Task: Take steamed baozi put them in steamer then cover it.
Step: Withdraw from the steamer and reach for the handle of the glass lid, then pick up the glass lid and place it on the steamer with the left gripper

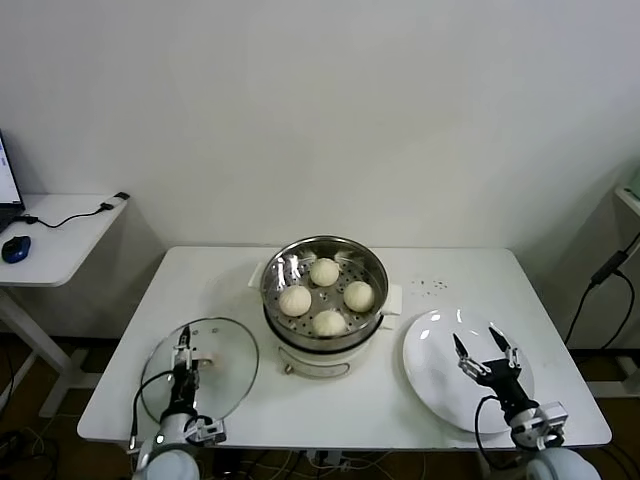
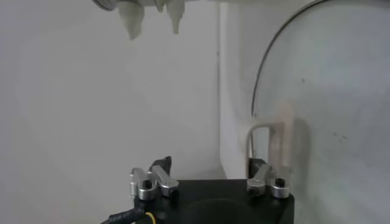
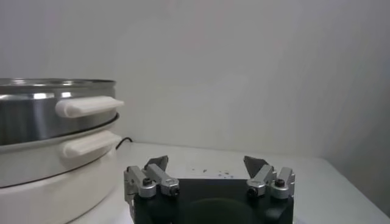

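Several cream-white baozi (image 1: 325, 271) lie on the perforated tray inside the steel steamer (image 1: 290, 265) at the table's middle; its wall and side handles also fill one side of the right wrist view (image 3: 55, 119). The glass cover (image 1: 225, 365) lies flat on the table at the near left. My left gripper (image 1: 183, 347) hangs right over the cover's cream bar handle (image 2: 272, 137), jaws apart (image 2: 210, 163), with the handle just ahead of one finger and nothing gripped. My right gripper (image 1: 482, 345) stands open and empty (image 3: 206, 161) above the white plate.
A flat white plate (image 1: 435, 385) lies at the near right, beside the steamer. A side desk (image 1: 60, 235) with a blue mouse (image 1: 15, 248) stands off the table's left. Cables hang at the far right. The table's front edge runs close under both grippers.
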